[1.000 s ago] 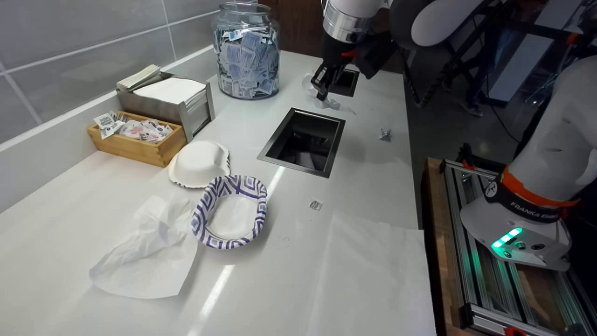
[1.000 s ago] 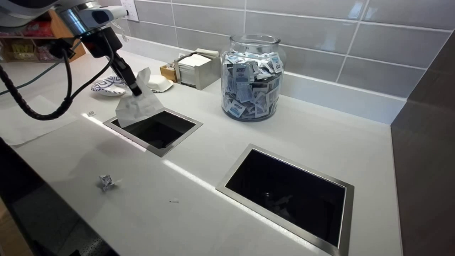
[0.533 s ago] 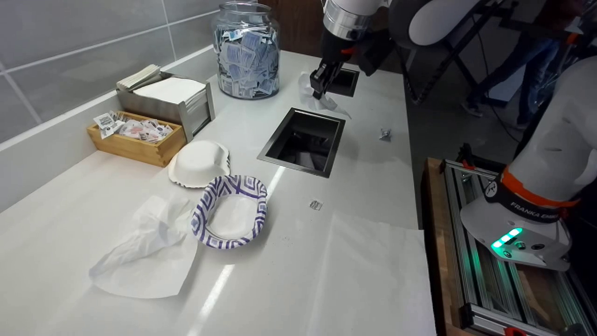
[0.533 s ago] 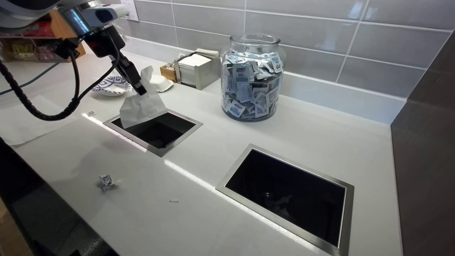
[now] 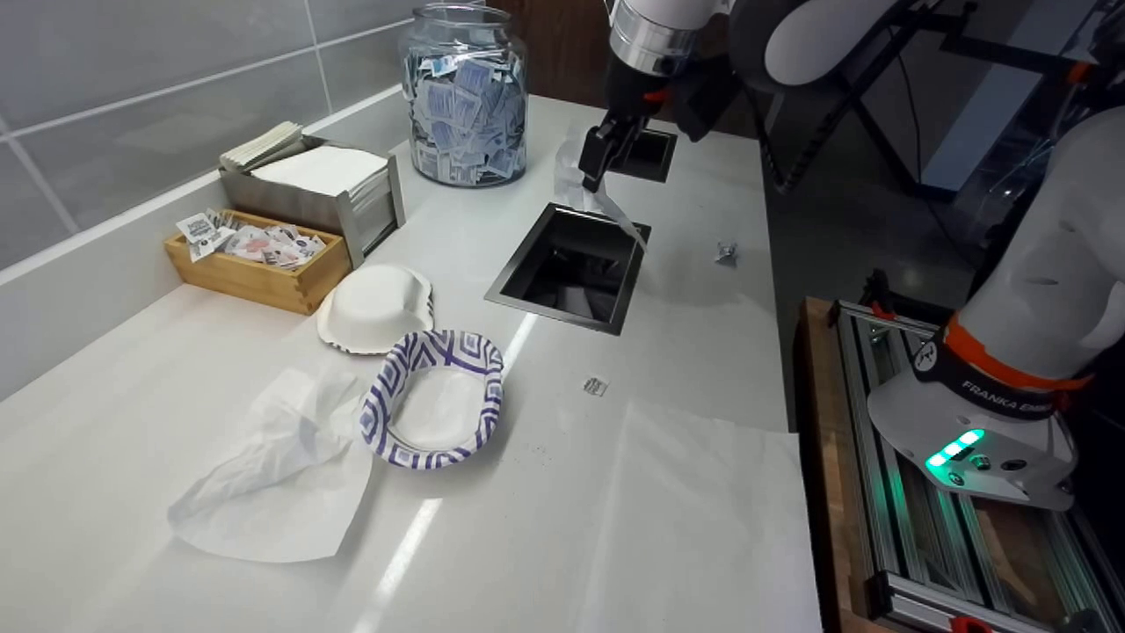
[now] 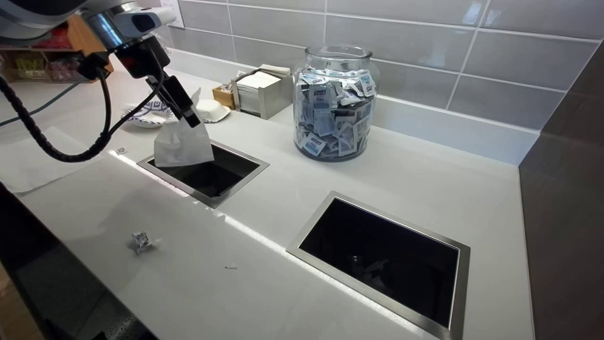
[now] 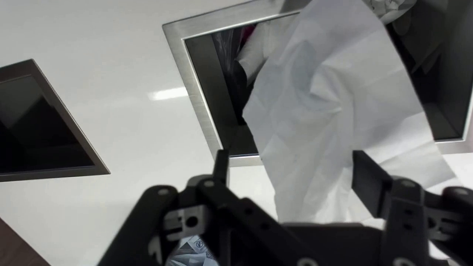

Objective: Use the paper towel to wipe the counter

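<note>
Two fingers (image 7: 369,184) of mine, wide apart; can't tell if they touch the paper towel (image 7: 332,103). Wrist view: it's at 1 o'clock, above a cutout (image 7: 196,92) in the bench (image 7: 140,129); second cutout (image 7: 55,173) at 9. In an exterior view: jar (image 5: 466,44) at 10, flat white sheet (image 5: 712,527) at 5.

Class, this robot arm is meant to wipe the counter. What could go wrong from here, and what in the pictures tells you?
The paper towel could slip into the dark cutout below it, since the pincer stands open and isn't gripping it. Also, a wipe might push the crumpled scrap, which lies near the edge of the counter, right off.
</note>
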{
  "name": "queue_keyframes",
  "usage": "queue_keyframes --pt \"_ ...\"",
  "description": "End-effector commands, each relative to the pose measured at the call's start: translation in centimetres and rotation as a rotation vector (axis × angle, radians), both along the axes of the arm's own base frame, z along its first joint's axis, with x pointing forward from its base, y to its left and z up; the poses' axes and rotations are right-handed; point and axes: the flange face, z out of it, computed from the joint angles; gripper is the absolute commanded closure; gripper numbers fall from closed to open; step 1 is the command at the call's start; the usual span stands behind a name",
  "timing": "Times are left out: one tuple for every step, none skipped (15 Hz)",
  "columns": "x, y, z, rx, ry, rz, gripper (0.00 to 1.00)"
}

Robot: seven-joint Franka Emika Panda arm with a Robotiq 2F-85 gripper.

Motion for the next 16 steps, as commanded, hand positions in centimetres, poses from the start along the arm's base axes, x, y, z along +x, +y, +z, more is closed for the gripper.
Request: queue_keyframes --pt "0.3 -0.5 -0.7 0.006 0.008 0.017 0.00" --pt "0.3 -0.5 -0.9 0.010 0.013 0.013 0.00" --pt "0.2 -0.7 -1.1 0.016 0.022 0.006 0.00" --pt "0.2 -0.8 -1.3 0.018 0.030 -0.005 0.00" --pt "0.1 -1.0 -1.5 0.015 0.028 -0.011 0.00" --pt "0.0 -1.1 -1.6 0.021 0.032 -0.008 0.00" --pt "0.0 -1.1 -1.6 0.016 0.035 -0.011 0.00" --pt "-0.1 -1.1 -2.0 0.028 0.049 -0.007 0.00" --pt "-0.1 -1.1 -2.2 0.039 0.058 -0.009 0.00" --pt "-0.1 -1.0 -2.5 0.049 0.066 -0.008 0.00" --pt "-0.2 -0.9 -2.7 0.057 0.070 -0.008 0.00" --pt "-0.2 -0.9 -2.7 0.059 0.073 -0.011 0.00" --pt "-0.3 -0.7 -2.7 0.067 0.073 -0.010 0.00" --pt "-0.3 -0.6 -2.6 0.069 0.074 -0.012 0.00" --pt "-0.5 -0.4 -2.4 0.072 0.071 -0.015 0.00" --pt "-0.7 0.2 -2.0 0.089 0.060 -0.025 0.00"
